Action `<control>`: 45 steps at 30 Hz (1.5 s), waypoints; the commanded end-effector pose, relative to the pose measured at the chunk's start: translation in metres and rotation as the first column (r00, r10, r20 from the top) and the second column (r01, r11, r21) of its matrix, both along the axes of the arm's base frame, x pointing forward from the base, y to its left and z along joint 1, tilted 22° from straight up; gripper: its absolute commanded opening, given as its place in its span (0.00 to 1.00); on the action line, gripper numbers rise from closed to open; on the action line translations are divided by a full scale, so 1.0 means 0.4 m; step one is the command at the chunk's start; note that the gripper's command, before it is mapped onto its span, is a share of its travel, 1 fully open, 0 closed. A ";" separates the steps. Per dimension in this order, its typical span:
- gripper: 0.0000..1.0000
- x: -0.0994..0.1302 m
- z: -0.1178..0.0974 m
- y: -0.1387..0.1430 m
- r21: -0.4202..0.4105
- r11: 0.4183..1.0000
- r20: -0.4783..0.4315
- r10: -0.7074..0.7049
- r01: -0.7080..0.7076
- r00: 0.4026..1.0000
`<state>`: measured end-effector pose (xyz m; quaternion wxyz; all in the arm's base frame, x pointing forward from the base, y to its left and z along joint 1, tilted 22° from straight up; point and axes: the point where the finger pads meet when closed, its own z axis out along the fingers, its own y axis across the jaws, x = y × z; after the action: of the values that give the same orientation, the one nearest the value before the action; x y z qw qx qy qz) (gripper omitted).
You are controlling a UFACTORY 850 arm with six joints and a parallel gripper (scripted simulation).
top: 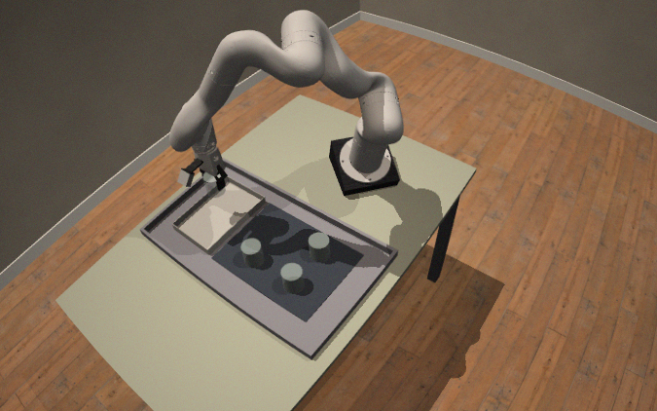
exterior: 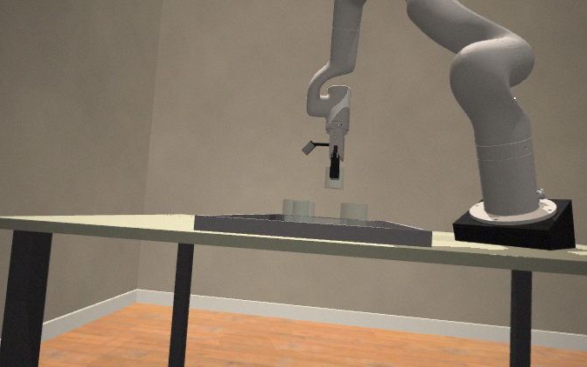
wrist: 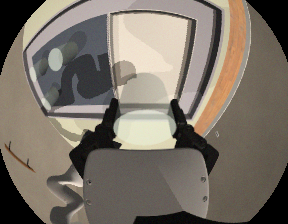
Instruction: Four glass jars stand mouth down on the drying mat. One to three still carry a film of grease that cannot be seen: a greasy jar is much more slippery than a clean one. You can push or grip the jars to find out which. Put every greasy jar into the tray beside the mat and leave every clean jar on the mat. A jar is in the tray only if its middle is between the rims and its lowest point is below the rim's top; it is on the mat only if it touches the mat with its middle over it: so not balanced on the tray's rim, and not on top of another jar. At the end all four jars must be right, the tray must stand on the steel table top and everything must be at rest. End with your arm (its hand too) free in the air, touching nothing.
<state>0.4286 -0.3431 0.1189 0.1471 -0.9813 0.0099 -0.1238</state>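
Observation:
My gripper (top: 211, 180) (exterior: 334, 173) (wrist: 144, 106) is shut on a glass jar (top: 209, 177) (exterior: 334, 184) (wrist: 144, 129), holding it upright, well above the table top. It hangs near the robot-side end of the cream tray (top: 202, 219) (wrist: 152, 40); I cannot tell if its middle is over the tray. Three jars stand on the dark mat (top: 314, 301) (wrist: 95, 42): one nearest the tray (top: 252, 253) (wrist: 56, 59), one on the robot's side (top: 319, 247) (exterior: 354, 212) (wrist: 49, 100), and one farther along (top: 292, 280) (wrist: 35, 74). No jar shows in the tray.
The mat and tray lie side by side on a grey steel top (top: 346, 301) (wrist: 208, 30) with a raised dark rim (top: 228, 306) (exterior: 309, 230). The robot base (top: 365, 166) (exterior: 511, 223) stands beyond that rim. Arm shadows fall across the mat and tray.

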 end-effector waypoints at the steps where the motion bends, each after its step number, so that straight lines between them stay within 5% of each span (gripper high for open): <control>1: 0.00 0.007 -0.001 -0.016 -0.001 1.000 0.001 0.000 0.000 1.000; 17: 0.00 0.024 -0.032 -0.039 -0.001 1.000 0.001 0.000 0.000 1.000; 45: 0.00 0.065 -0.189 0.009 -0.001 1.000 0.001 0.000 0.000 1.000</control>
<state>0.4525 -0.3404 0.0488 0.1476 -0.9813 0.0097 -0.1232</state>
